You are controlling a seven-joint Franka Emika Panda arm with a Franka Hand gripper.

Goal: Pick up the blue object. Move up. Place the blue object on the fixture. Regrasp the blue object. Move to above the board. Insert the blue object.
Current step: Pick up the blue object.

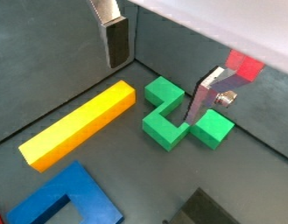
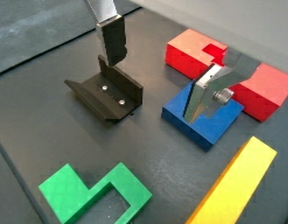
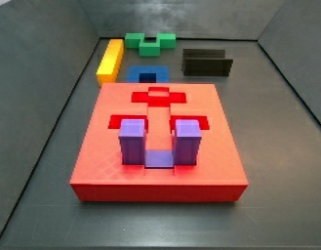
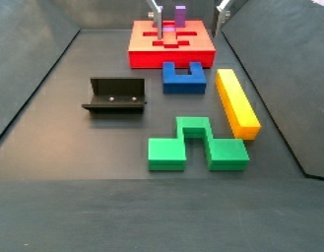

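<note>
The blue object (image 4: 184,77) lies flat on the floor between the board (image 4: 141,41) and the yellow bar, its notch facing the board. It also shows in both wrist views (image 2: 213,122) (image 1: 64,203) and in a side view (image 3: 147,74). The fixture (image 4: 114,95) stands on the floor apart from it, and shows in a wrist view (image 2: 108,94) and a side view (image 3: 207,64). My gripper (image 2: 158,70) hangs high above the floor, open and empty, with its fingers (image 2: 112,44) wide apart. Its fingertips show at the top edge of a side view (image 4: 188,9).
A purple U-shaped block (image 3: 153,142) stands on the board (image 3: 104,156). A long yellow bar (image 4: 235,101) lies beside the blue object. A green block (image 4: 193,144) lies on the floor near the bar's end. Dark walls enclose the floor.
</note>
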